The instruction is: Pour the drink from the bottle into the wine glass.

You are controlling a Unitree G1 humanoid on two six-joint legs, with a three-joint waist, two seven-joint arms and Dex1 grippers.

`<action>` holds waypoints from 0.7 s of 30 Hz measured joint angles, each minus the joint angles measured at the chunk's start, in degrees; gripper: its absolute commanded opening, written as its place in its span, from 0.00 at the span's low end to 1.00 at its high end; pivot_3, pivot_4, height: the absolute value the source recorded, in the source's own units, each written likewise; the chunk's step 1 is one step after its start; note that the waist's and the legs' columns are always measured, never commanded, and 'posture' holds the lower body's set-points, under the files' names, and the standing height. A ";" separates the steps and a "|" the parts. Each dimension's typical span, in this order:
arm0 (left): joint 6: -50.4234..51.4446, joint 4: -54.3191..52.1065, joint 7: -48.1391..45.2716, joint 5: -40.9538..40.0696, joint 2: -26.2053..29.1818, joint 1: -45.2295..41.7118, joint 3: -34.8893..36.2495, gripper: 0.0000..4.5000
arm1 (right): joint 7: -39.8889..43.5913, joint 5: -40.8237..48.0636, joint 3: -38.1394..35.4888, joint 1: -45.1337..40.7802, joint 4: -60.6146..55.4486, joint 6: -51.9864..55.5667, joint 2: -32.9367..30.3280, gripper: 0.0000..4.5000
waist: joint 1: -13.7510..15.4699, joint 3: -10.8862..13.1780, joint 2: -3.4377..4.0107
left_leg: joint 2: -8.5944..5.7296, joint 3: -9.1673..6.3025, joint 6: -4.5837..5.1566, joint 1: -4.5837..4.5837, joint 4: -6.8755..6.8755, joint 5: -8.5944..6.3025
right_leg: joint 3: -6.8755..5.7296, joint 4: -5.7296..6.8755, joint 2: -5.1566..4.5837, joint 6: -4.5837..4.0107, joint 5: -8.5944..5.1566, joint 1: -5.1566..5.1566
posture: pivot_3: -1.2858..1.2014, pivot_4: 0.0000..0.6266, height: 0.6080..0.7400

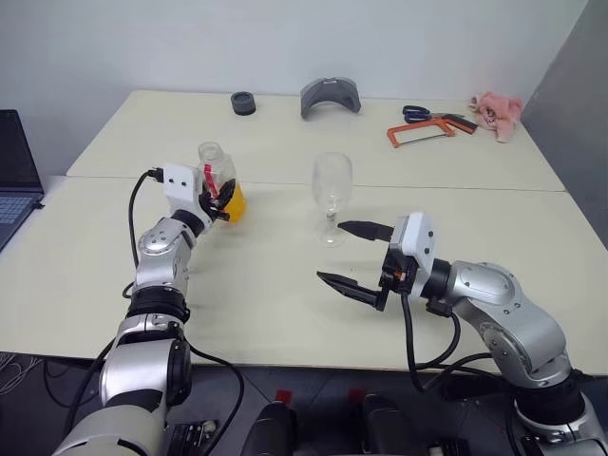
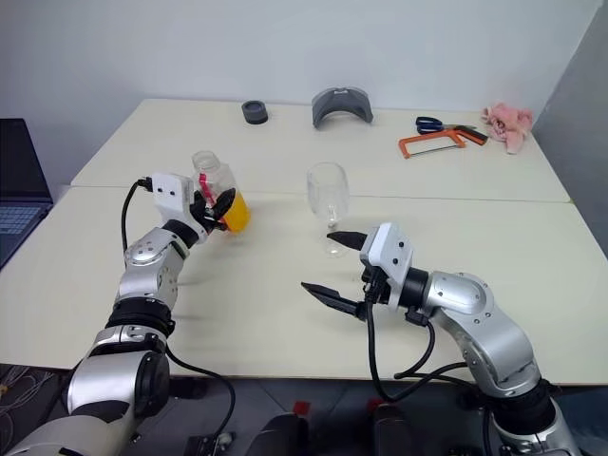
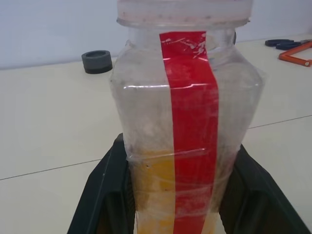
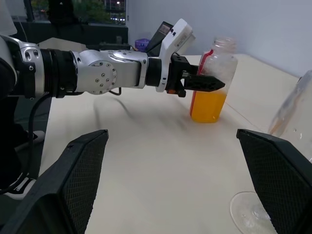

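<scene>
The bottle [image 1: 218,176] stands upright on the table's left half, clear plastic with a red strip and a pale cap. The orange drink [image 1: 235,201] fills its lower part. My left gripper [image 1: 220,201] is shut on the bottle's lower body; in the left wrist view a black finger [image 3: 105,195] presses each side of the bottle [image 3: 187,107]. The wine glass [image 1: 332,195] stands upright and looks empty near the table's middle, right of the bottle. Just in front of the glass, my right gripper [image 1: 330,251] is open and holds nothing.
A laptop [image 1: 14,180] sits off the table's left edge. Along the far side lie a black ring [image 1: 243,103], a grey curved part [image 1: 330,97], scissors [image 1: 418,112], an orange hacksaw [image 1: 427,131] and a pink cloth [image 1: 499,112]. A seam [image 1: 456,187] runs across the table.
</scene>
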 measured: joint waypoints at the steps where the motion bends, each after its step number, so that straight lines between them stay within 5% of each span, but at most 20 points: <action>1: -0.20 -0.32 -0.08 0.10 -0.15 0.19 -0.10 0.38 | -0.17 -0.18 -0.01 -0.02 0.05 -0.36 0.03 1.00 | 0.00 0.00 0.00 | 0.00 0.00 0.00 -0.01 0.01 0.00 | 0.00 0.00 0.00 0.00 0.00 0.00 | 0.52 0.24 1.00; 9: -5.45 -10.03 0.90 8.92 -0.84 1.82 -8.06 0.38 | -3.60 -0.57 -3.37 0.03 0.94 -0.75 0.67 1.00 | 0.06 0.02 -0.02 | -0.01 -0.02 -0.15 -0.06 0.01 0.08 | 0.00 -0.01 -0.01 0.00 0.00 -0.02 | 0.52 0.24 1.00; 21: -17.10 -8.14 11.40 25.51 1.74 -5.88 -16.73 0.38 | -9.08 -2.51 -4.82 0.25 3.59 -1.45 3.11 1.00 | -0.01 0.02 -0.02 | -0.05 0.06 -0.01 -0.06 0.01 0.01 | 0.02 0.01 0.03 0.00 0.00 -0.06 | 0.52 0.24 1.00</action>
